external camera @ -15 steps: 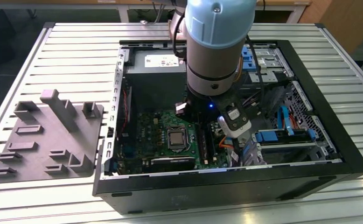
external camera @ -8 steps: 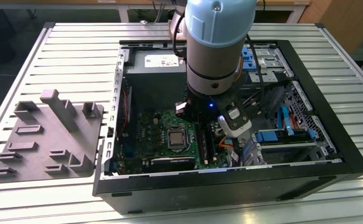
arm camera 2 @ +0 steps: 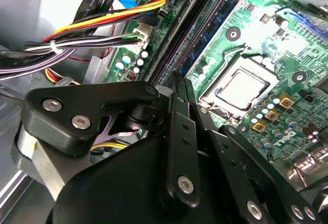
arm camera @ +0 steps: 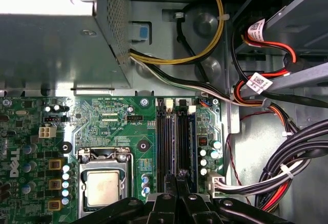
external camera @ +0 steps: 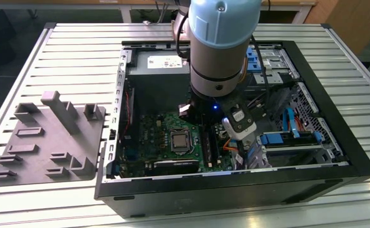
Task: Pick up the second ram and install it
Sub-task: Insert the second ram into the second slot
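My gripper [arm camera: 177,179] is shut, its thin black fingertips [arm camera 2: 178,83] pressed together with nothing visible between them. It hovers low over the long black memory slots [arm camera: 174,142] on the green motherboard [arm camera: 123,126]. A ram [arm camera 2: 207,37], a thin stick with a row of small chips, stands seated in one of these slots. I cannot tell whether it is the second ram, or whether the fingertips touch it. In the exterior view the arm [external camera: 220,52] reaches down into the open computer case [external camera: 236,183].
The processor socket [arm camera: 102,185] sits beside the slots. Bundles of black, yellow and red cables [arm camera: 287,172] crowd the other side, and the power supply box [arm camera: 56,39] lies beyond the board. A grey plastic tray [external camera: 48,137] with upright blocks lies on the exterior view's left.
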`<state>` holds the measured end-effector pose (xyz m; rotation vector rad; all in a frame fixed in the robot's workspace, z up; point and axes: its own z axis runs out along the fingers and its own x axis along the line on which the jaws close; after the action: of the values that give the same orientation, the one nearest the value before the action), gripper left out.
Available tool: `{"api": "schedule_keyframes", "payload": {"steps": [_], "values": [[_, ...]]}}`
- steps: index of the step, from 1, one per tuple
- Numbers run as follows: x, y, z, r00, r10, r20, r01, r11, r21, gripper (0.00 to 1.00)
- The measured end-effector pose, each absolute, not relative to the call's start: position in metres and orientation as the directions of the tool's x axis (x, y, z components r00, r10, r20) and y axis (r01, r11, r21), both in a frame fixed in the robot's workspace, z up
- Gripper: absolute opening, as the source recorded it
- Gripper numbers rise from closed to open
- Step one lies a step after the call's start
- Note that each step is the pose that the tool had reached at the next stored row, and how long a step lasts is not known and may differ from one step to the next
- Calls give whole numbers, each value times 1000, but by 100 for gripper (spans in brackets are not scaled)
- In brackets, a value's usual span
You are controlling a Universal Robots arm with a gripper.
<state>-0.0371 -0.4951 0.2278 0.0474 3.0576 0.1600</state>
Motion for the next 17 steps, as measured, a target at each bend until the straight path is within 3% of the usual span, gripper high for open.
{"api": "schedule_keyframes", "payload": {"steps": [17], "values": [[-37, -494, 225, -997, 27, -78, 19, 994, 106, 12]]}}
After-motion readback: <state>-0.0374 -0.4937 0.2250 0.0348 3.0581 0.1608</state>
